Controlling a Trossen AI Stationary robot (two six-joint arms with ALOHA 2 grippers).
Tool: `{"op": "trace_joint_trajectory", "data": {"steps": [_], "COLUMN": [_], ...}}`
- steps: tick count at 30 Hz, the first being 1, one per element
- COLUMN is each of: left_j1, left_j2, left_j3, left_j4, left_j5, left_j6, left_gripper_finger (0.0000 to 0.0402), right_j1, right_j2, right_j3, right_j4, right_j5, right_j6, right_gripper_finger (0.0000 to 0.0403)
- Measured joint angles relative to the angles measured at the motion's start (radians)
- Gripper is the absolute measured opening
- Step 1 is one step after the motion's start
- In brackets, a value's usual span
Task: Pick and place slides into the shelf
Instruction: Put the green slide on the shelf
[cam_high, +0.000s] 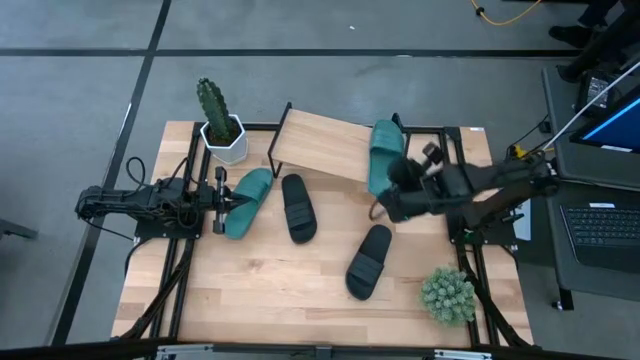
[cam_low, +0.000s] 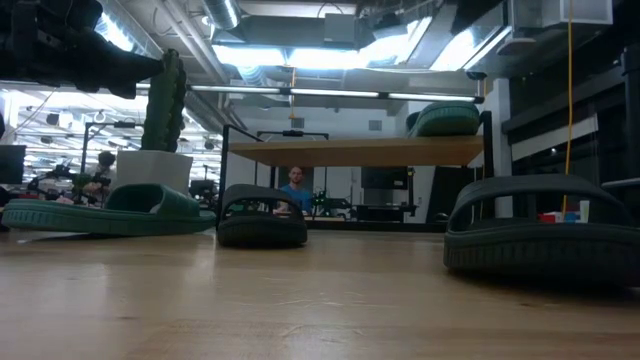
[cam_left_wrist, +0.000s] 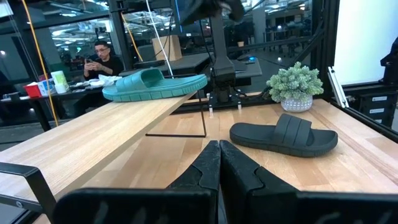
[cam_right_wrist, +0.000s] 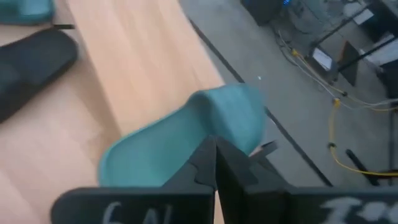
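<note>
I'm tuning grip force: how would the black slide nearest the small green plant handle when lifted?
The black slide looks like one-piece moulded rubber, so probably light and slightly bendy. It lies flat on its sole, unlikely to roll. Its wide strap arches up, offering a likely grip.

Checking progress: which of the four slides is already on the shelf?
The teal slide by the right gripper lies on the shelf; the other three lie on the table.

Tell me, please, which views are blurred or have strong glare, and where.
Right wrist view: motion-blurred, the teal slide on the shelf looks smeared. Low view: ceiling lights glare above; the nearest black slide is dark and soft. Left wrist view: sharp, bright panel at one edge. High view: even light, no glare.
</note>
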Motion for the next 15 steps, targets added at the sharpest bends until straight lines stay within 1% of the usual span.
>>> {"op": "trace_joint_trajectory", "data": {"steps": [3, 7, 13, 15], "left_j1": [0.000, 0.000, 0.000, 0.000], "left_j2": [0.000, 0.000, 0.001, 0.018], "left_j3": [0.000, 0.000, 0.000, 0.000], "left_j4": [0.003, 0.032, 0.070, 0.072], "left_j5": [0.000, 0.000, 0.000, -0.003], "left_j6": [-0.001, -0.025, -0.046, -0.047], "left_gripper_finger": [0.0000, 0.0000, 0.0000, 0.0000], "right_j1": [0.047, 0.101, 0.157, 0.173], "right_j2": [-0.058, -0.130, -0.225, -0.249], "right_j3": [-0.120, -0.245, -0.358, -0.393], "right_j4": [0.078, 0.187, 0.297, 0.339], "right_j5": [0.005, 0.022, 0.101, 0.126], "right_j6": [0.036, 0.039, 0.030, 0.018], "right_gripper_finger": [0.0003, 0.0004, 0.0002, 0.0003]}}
